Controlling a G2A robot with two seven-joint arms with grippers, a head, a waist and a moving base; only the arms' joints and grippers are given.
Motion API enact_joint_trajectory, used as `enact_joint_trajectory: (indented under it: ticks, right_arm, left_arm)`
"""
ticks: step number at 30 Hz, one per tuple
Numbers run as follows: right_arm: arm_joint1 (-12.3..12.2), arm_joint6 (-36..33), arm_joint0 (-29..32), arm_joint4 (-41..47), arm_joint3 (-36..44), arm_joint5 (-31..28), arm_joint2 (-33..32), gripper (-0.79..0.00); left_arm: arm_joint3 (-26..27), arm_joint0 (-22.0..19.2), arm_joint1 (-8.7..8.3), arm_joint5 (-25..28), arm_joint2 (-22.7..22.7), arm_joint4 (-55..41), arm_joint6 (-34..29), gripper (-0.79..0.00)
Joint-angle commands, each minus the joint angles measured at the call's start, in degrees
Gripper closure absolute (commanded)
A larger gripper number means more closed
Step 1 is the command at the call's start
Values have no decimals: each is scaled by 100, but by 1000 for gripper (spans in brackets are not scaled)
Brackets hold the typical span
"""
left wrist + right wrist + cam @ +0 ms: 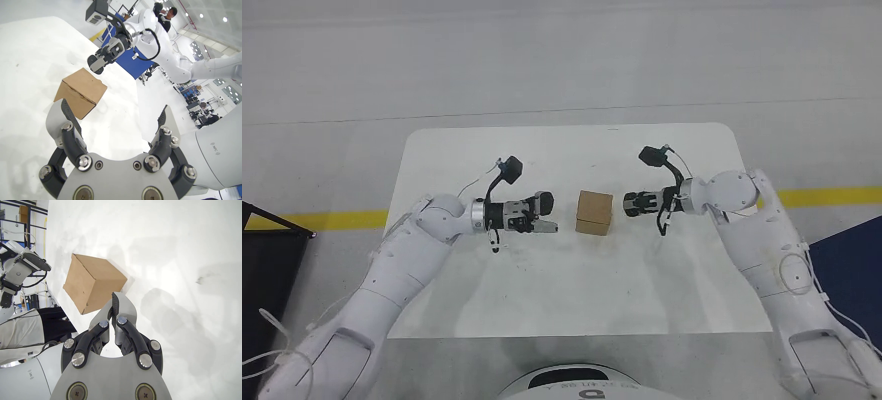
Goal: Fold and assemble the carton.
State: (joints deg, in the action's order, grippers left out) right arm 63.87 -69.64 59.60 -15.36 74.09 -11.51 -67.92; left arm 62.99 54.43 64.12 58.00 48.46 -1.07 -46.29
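Note:
A small brown carton (594,212) stands closed, as a cube, at the middle of the white table (662,290). In the left wrist view the carton (80,92) shows a rough seam along one upper edge. My left gripper (548,226) hovers just to the carton's left, open and holding nothing, a small gap from the box; its fingers (66,111) spread wide. My right gripper (628,203) sits close to the carton's right side, shut with nothing between its pads (115,306). From the right wrist view the carton (94,283) lies just beyond the fingertips.
The table's near edge (572,335) and far edge (572,128) bound the work area. A black stand (267,255) sits off the table's left side. A yellow floor line (332,220) runs behind.

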Motion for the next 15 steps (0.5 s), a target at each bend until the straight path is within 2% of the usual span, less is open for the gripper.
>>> enact_joint_trajectory:
  ticks: [1, 4, 11, 15]
  right_arm:
    - [56, -6, -92, 115, -20, -27, 261, 0]
    - [109, 46, -256, 116, -147, 6, 489, 0]
    - [66, 160, -336, 205, -402, 108, 358, 0]
    - [148, 153, -408, 224, -316, 212, 728, 0]
  left_arm:
    - [-65, -104, -20, 0, -224, -58, 0, -785]
    - [-148, -239, -58, 0, -481, -182, 0, -785]
    - [-353, -469, -168, 0, -996, -317, 0, -785]
    - [-398, -541, -238, 0, -1170, -392, 0, -785]
